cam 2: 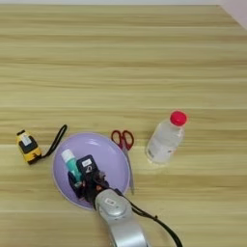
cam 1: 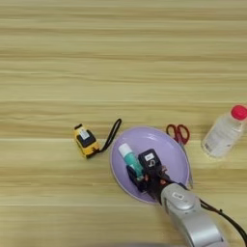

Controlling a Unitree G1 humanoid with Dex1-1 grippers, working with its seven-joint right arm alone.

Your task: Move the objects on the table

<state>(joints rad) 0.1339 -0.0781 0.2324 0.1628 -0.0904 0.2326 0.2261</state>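
Left eye view: my right gripper (cam 1: 140, 170) is closing on the white tube (cam 1: 130, 157) over the purple plate (cam 1: 171, 144); tape measure (cam 1: 86, 141) just beside it

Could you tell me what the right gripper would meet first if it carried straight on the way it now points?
Probably the white tube: the right gripper points up-left over the purple plate, seemingly already at the tube's lower end.

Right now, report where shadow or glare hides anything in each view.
Left eye view: even light, faint shadows; only the tool hides part of the white tube on the purple plate. Right eye view: sheen on the clear bottle, none on the table; the tape measure is plainly lit.
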